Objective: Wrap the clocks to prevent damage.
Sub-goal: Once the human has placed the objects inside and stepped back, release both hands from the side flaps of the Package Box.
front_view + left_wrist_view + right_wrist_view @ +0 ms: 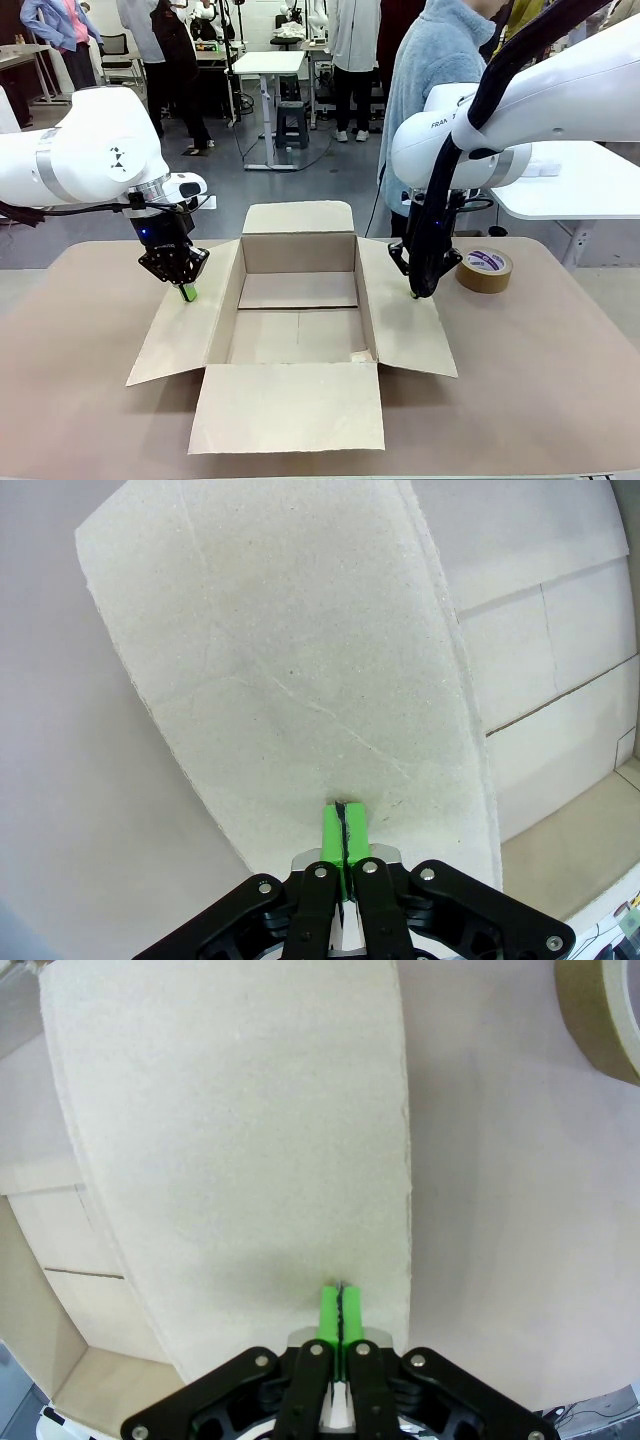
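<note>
We're looking at a brown box [298, 255] sitting in the middle of the table [80, 400]. Its 4 flaps are lying open, one to each side.

The L gripper [188, 291] is pointing down at the L flap [185, 340], near that flap's far end. Its green pads [332, 830] are pressing together w/ nothing btwn them. From the L wrist cam we're seeing the tip right over the flap, close to the box's edge. It's looking like it's touching the card, but we can't tell for sure.

The R gripper [415, 292] is doing the same on the other side. It's pointing down at the R flap [405, 335], and its 2 fingers are squeezing tight together, holding nothing (the wrist cam is showing just a thin dark line btwn them).

A tape roll [485, 270] is lying flat on the table, just beside the R flap and not touching it.

A person [440, 70] in a fuzzy light blue top is standing at the far side of the table, behind the R arm.

Where the clocks are, we can't tell.
</note>
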Robot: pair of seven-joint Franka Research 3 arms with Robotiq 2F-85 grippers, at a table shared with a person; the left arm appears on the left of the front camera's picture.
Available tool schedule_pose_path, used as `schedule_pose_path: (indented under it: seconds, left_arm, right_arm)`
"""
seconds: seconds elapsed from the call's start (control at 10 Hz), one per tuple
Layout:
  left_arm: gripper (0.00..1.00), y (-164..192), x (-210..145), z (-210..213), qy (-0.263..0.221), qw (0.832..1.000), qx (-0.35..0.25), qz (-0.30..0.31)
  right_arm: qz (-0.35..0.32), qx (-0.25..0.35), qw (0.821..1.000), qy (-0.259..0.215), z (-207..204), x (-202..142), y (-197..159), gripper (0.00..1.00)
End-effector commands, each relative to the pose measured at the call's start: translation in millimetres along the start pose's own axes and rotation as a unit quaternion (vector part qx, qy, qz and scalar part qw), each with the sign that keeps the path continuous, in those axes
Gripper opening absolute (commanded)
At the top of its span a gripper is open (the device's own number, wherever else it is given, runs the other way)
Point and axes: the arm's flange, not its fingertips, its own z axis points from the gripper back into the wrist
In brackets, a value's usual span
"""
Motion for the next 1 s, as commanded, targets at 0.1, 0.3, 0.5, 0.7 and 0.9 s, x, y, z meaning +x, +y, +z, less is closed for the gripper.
schedule_pose_path:
  seconds: [0.1, 0.3, 0.5, 0.7, 0.9]
  left_arm:
    - [0.0, 0.7, -1.4, -1.5, 0.001, 1.0, 0.001, 0.0]
    - [0.0, 0.7, -1.4, -1.5, 0.001, 1.0, 0.001, 0.0]
    - [0.0, 0.7, -1.4, -1.5, 0.001, 1.0, 0.001, 0.0]
    - [0.0, 0.7, -1.4, -1.5, 0.001, 1.0, 0.001, 0.0]
    - [0.0, 0.7, -1.4, -1.5, 0.001, 1.0, 0.001, 0.0]
  right_arm:
    - [-0.003, 0.0, 1.0, 0.0, 1.0, -0.7, 1.2, 0.0]
    - [-0.003, 0.0, 1.0, 0.0, 1.0, -0.7, 1.2, 0.0]
    - [-0.003, 0.0, 1.0, 0.0, 1.0, -0.7, 1.2, 0.0]
    - [-0.003, 0.0, 1.0, 0.0, 1.0, -0.7, 1.2, 0.0]
    - [-0.003, 0.0, 1.0, 0.0, 1.0, -0.7, 1.2, 0.0]
